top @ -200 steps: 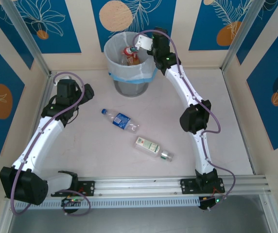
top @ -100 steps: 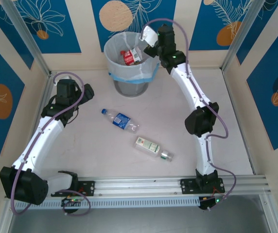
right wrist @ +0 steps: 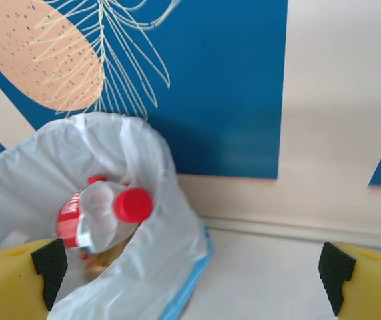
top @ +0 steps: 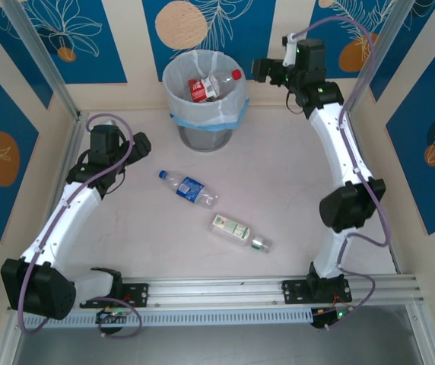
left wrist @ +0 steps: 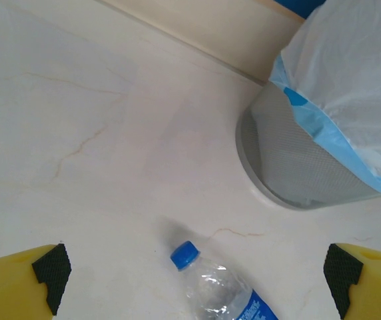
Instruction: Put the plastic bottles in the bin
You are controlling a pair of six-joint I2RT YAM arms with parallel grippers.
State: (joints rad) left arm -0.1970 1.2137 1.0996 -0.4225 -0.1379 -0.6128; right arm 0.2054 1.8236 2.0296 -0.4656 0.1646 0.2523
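Plastic, likely light and slick, best pinched mid-label on blue-label bottle (top: pixel 188 188), with left gripper (left wrist: pixel 196 268) and right gripper (right wrist: pixel 194 268) gaping empty.

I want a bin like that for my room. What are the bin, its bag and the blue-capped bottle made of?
The bin is probably grey metal mesh, matte; a fine grid shows in its wall. The bag looks like thin plastic film, translucent and wrinkled. The blue-capped bottle seems to be clear glossy plastic, see-through and dented.
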